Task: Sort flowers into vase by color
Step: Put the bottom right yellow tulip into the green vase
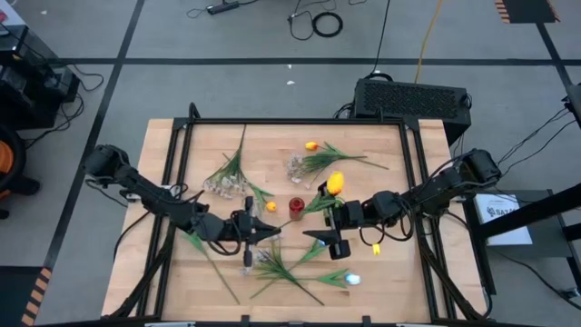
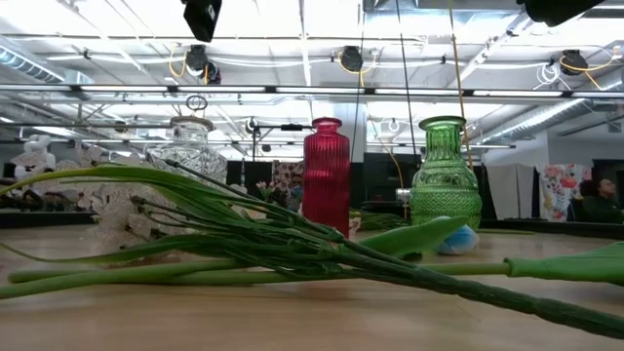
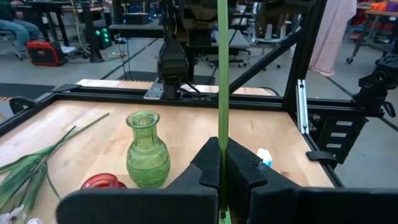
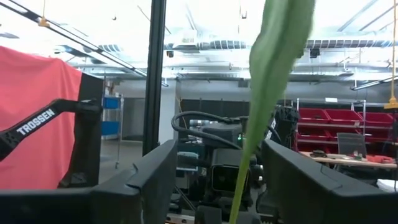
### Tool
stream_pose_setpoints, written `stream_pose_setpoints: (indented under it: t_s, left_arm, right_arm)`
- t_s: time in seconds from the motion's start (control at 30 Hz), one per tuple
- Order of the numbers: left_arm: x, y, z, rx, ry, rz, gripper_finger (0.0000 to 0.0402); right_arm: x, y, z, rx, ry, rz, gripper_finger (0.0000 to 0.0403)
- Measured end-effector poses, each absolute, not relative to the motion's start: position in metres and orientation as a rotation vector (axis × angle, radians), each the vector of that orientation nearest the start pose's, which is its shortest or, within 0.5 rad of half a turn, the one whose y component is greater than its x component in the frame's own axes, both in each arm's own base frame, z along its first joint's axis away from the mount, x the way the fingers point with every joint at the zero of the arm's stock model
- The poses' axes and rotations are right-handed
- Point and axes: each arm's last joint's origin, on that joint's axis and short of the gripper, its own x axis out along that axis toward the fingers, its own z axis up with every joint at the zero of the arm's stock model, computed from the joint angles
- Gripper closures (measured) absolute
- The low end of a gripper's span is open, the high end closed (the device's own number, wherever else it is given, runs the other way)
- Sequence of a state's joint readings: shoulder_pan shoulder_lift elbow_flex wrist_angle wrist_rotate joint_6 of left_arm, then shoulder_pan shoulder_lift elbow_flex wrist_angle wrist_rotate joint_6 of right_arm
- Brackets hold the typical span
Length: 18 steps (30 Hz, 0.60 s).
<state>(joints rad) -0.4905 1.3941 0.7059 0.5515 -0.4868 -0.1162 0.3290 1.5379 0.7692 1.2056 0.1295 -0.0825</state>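
My left gripper (image 1: pixel 270 234) (image 3: pixel 222 146) is near the table's middle, shut on a thin green flower stem (image 3: pixel 222 74) that rises out of the left wrist view. My right gripper (image 1: pixel 320 238) (image 4: pixel 219 149) faces it, open, with a long green leaf (image 4: pixel 273 62) standing between its fingers and touching neither. A yellow tulip (image 1: pixel 335 183) shows just beyond the right gripper; I cannot tell whether the held stem belongs to it. The green vase (image 3: pixel 148 149) and the red vase (image 1: pixel 297 207) stand empty beyond the left gripper. My left gripper pinches the green stem (image 3: pixel 222 134) between its two shut fingers. The fingers come at it about level, from the table's left, and lie across it. The stem stands upright in the hold, passing on above and below the fingers.
A clear glass vase (image 2: pixel 190 146) stands left of the red one. Blossom sprays (image 1: pixel 227 177) lie at the far left, more flowers (image 1: pixel 313 162) at the far middle. Loose stems (image 1: pixel 281 268) and a pale-blue tulip (image 1: pixel 349 279) lie near the front edge. A black frame (image 1: pixel 182 145) rims the table.
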Motion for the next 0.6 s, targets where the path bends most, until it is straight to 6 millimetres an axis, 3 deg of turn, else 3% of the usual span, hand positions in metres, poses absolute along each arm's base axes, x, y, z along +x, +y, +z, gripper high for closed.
stream_pose_setpoints:
  t_s: [0.6]
  left_arm:
    - [0.2657,-0.1252,0.24,-0.028,0.135,-0.005,0.0395]
  right_arm:
    - [0.301,0.0988,0.2806,-0.002,-0.43,0.174,0.0329]
